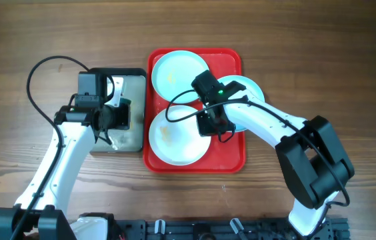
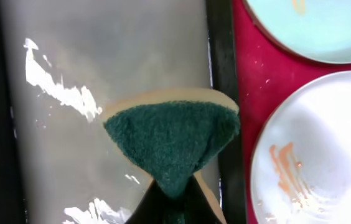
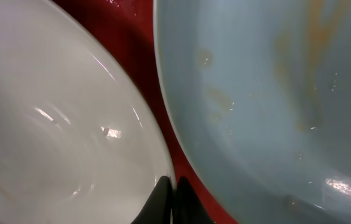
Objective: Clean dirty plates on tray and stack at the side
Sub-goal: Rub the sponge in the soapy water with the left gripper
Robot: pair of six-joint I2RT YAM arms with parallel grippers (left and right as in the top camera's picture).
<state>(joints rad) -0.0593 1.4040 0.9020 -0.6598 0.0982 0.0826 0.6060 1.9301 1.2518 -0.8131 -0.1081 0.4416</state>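
Observation:
The red tray [image 1: 231,157] holds a mint plate [image 1: 175,72] at the back and a white plate [image 1: 175,140] with orange smears at the front. A second mint plate [image 1: 251,87] lies at the tray's right edge, partly under my right arm. My right gripper [image 1: 209,125] is shut on the white plate's right rim [image 3: 70,124], next to a smeared mint plate [image 3: 269,93]; its fingertips [image 3: 173,186] pinch the rim. My left gripper [image 1: 113,119] is shut on a green-topped sponge [image 2: 172,137] over the small grey tray. The left wrist view also shows the white plate [image 2: 325,155] and the mint plate [image 2: 312,25].
The small black-rimmed tray [image 1: 135,143] with a grey inside [image 2: 113,56] stands just left of the red tray and touches it. White streaks [image 2: 57,90] of glare show on its floor. Wooden table surrounds both trays.

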